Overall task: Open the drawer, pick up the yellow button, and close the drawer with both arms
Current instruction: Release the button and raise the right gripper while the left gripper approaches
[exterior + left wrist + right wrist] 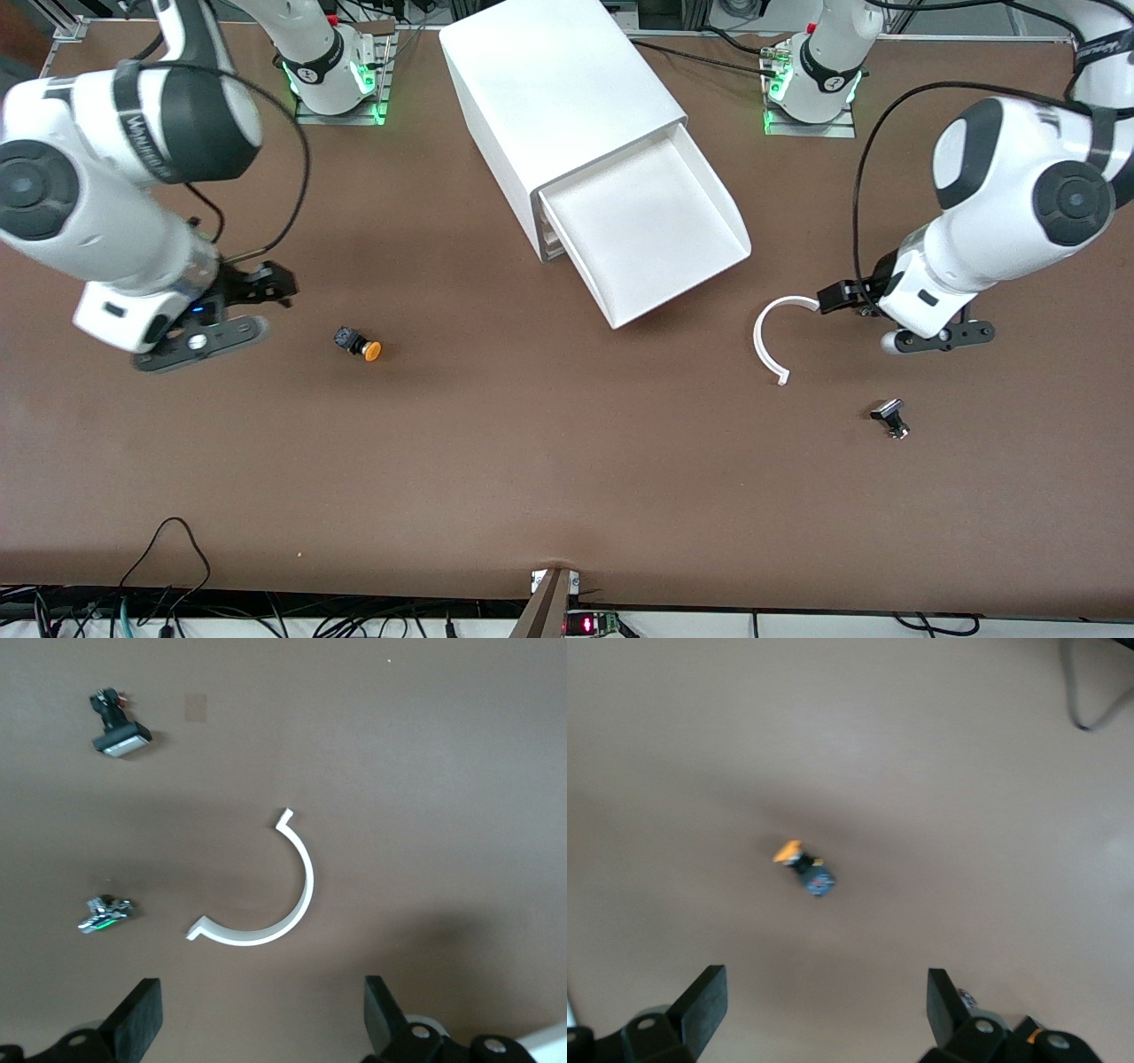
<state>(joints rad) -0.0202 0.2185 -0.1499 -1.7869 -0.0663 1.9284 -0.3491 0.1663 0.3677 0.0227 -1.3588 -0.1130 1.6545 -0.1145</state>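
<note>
Table (532,461): matt brown surface, smooth, faint mottling. Cabinet (549,97): smooth white plastic, satin sheen. Drawer (647,230): same white plastic, matt inside. Button (359,343): glossy orange cap, black plastic body. Curved strip (766,341): white plastic, smooth. Small part (890,416): black plastic with shiny metal. Arms (115,204): glossy white shells, black bands; grippers matt black.

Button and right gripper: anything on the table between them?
Nothing; bare table separates the button from the open right gripper, seen in the front view.
</note>
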